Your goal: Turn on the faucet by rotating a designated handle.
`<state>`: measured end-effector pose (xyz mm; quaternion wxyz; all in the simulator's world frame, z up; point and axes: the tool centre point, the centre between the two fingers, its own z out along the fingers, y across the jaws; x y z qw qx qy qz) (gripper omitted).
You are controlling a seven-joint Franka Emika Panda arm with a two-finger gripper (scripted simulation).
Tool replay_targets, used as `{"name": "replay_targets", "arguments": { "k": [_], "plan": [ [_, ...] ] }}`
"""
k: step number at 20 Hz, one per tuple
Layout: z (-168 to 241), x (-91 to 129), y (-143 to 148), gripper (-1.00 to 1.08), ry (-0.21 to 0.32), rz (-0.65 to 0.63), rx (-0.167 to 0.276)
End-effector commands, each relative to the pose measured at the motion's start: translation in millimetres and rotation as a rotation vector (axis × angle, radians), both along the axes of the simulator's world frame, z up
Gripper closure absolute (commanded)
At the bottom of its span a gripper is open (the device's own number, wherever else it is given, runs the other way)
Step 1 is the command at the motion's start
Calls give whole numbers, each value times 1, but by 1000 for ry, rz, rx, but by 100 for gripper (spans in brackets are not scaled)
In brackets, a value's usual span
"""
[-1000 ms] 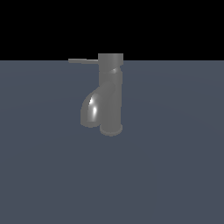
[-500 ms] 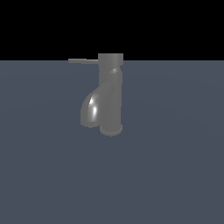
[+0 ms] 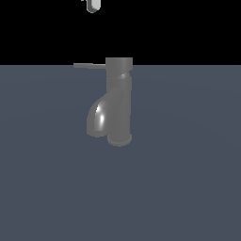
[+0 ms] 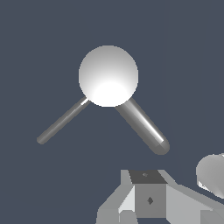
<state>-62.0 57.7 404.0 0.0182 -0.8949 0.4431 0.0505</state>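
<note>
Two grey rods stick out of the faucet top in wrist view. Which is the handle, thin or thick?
The thin one: the handle is a slim, flat, straight lever. The thicker rounded rod is the spout of the faucet.

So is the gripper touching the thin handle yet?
No, in the exterior view the gripper hangs well above the handle, with black background between them.

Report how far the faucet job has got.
Done: nothing on the faucet itself; the handle sticks out level toward the exterior view's left, untouched. In hand: the gripper hangs high above it, only its tip showing at the top edge; the wrist view looks straight down on the faucet's cap. Left: descend, reach the handle and rotate it. Whether the jaws are open cannot be told.
</note>
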Motion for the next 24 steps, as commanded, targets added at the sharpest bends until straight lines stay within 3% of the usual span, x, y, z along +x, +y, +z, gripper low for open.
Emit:
{"name": "replay_targets", "arguments": {
  "k": [1,24],
  "plan": [
    [-7,12,4,108,2,-66,-3],
    [-87,109,48,108,-8,-650,-73]
  ]
}}
